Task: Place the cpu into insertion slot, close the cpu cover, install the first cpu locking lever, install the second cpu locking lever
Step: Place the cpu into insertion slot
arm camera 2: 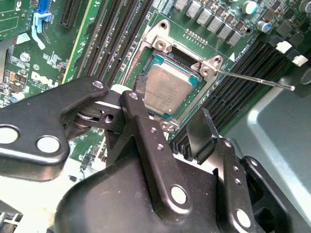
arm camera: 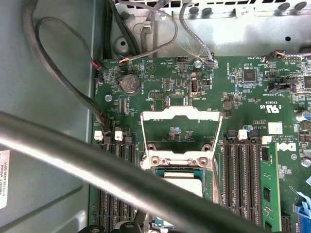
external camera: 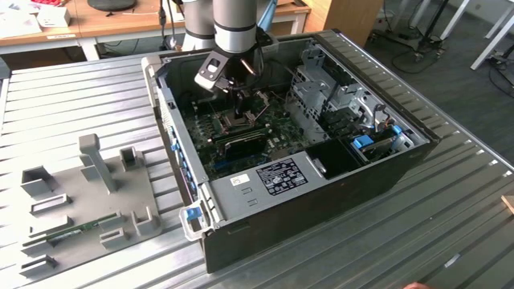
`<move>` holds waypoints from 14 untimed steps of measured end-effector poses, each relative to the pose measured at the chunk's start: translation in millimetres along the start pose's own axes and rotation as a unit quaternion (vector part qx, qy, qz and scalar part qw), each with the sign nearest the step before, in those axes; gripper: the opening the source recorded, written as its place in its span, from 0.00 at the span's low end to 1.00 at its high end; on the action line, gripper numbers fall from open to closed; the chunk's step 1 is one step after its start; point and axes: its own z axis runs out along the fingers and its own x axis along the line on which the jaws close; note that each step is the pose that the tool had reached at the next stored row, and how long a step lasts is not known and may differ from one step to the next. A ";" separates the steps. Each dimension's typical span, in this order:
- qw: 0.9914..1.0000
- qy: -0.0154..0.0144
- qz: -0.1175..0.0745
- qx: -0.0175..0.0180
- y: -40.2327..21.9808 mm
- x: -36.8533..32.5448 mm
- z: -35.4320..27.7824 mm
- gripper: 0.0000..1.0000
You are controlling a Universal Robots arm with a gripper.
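Chip is in, lid is not shut.

I see the small flat square chip with the grey metal top (arm camera 2: 167, 87) lying inside the square socket with the silvery rim (arm camera 2: 160, 44) on the green board (arm camera: 160, 82). My black gripper (arm camera 2: 170, 108) hangs just above the socket. Its two fingers (arm camera 2: 204, 128) are spread apart and hold nothing. The thin silvery frame lid (arm camera: 182, 112) is tipped back from the socket on its hinge, so it is not closed. One thin metal lever (arm camera 2: 252, 80) sticks out away from the socket, not locked. I think step one is done, and the lid and both levers are left.
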 end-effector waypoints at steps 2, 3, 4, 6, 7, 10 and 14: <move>1.000 0.000 0.000 0.000 0.2 0.1 -2.5 0.61; 1.000 0.000 0.000 0.000 0.2 0.1 -3.1 0.61; 1.000 0.000 0.000 0.000 0.2 0.1 -3.0 0.61; 1.000 0.000 0.000 0.000 0.2 0.1 -3.1 0.61; 1.000 0.000 0.000 0.000 0.2 0.1 -3.1 0.61; 1.000 0.000 0.000 0.000 1.4 0.1 -3.0 0.61; 1.000 0.000 0.000 0.000 3.6 0.1 -2.7 0.61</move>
